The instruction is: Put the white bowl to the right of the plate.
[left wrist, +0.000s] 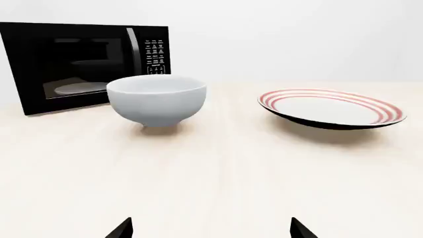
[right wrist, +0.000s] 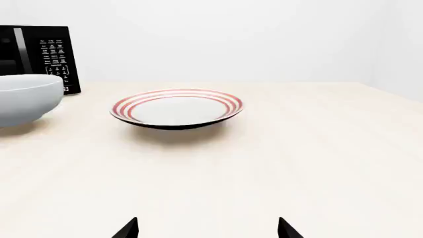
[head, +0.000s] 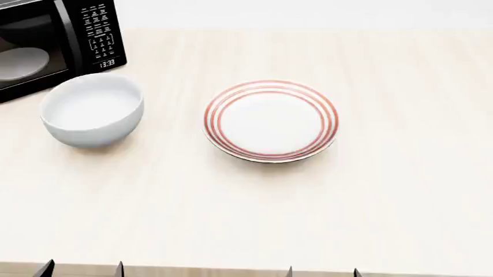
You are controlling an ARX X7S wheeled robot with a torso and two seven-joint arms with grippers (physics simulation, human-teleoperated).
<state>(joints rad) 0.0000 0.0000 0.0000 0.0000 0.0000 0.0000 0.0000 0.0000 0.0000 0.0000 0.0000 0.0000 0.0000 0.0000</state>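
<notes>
The white bowl (head: 92, 109) stands upright on the table, left of the plate (head: 271, 120) and just in front of the microwave. The plate, flat with red-orange rings, lies near the table's middle. The bowl (left wrist: 156, 99) and the plate (left wrist: 330, 108) both show in the left wrist view; in the right wrist view the plate (right wrist: 177, 107) is ahead and the bowl (right wrist: 26, 99) is partly cut off. My left gripper (head: 82, 269) and right gripper (head: 322, 271) are open and empty at the table's near edge, well short of both. Only their fingertips (left wrist: 121, 229) (right wrist: 127, 229) show.
A black microwave (head: 54, 40) stands at the back left, door shut, with a pale grey dish (head: 23, 62) behind its glass. The light wood table (head: 400, 190) stretches right of the plate; its front edge (head: 193, 270) runs by the grippers.
</notes>
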